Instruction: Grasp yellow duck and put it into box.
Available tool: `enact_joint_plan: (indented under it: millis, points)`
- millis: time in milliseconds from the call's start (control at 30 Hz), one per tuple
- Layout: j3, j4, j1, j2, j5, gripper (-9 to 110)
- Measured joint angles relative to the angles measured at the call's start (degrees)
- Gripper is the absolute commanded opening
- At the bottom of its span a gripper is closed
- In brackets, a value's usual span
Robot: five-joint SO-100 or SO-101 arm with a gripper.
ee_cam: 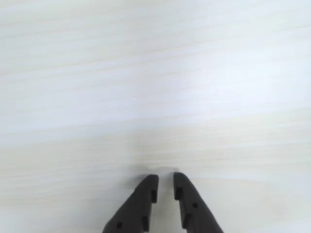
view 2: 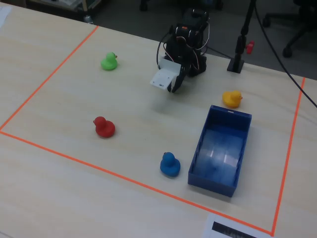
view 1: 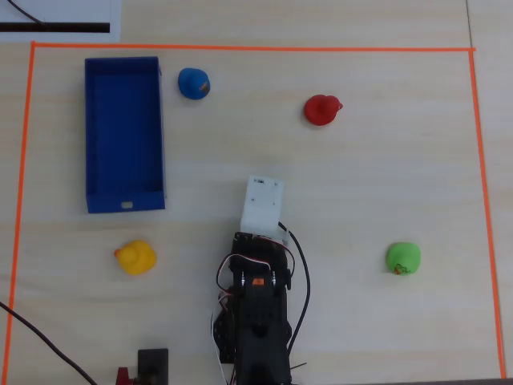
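In the overhead view the yellow duck sits on the pale wooden table, just below the labelled short end of the blue box and apart from it, with nothing gripping it; the fixed view shows the same duck close beside the far end of the box, whose floor is bare. The arm is folded low near the bottom edge of the overhead view, its base cut off by the frame, and a white camera housing hides the fingers from above. In the wrist view the gripper shows only its two dark fingertips, nearly together with a thin gap, holding nothing over blurred, washed-out wood grain. A blue duck, a red duck and a green duck stand scattered inside the orange tape border; their beaks are hard to make out.
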Motion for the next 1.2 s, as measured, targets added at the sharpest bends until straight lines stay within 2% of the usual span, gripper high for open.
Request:
enact_joint_plan:
  millis: [933,1200]
  points:
    - [0.0,0.0,0.0,0.0,0.0,0]
    - [0.0,0.0,-4.8,0.0,0.0,0]
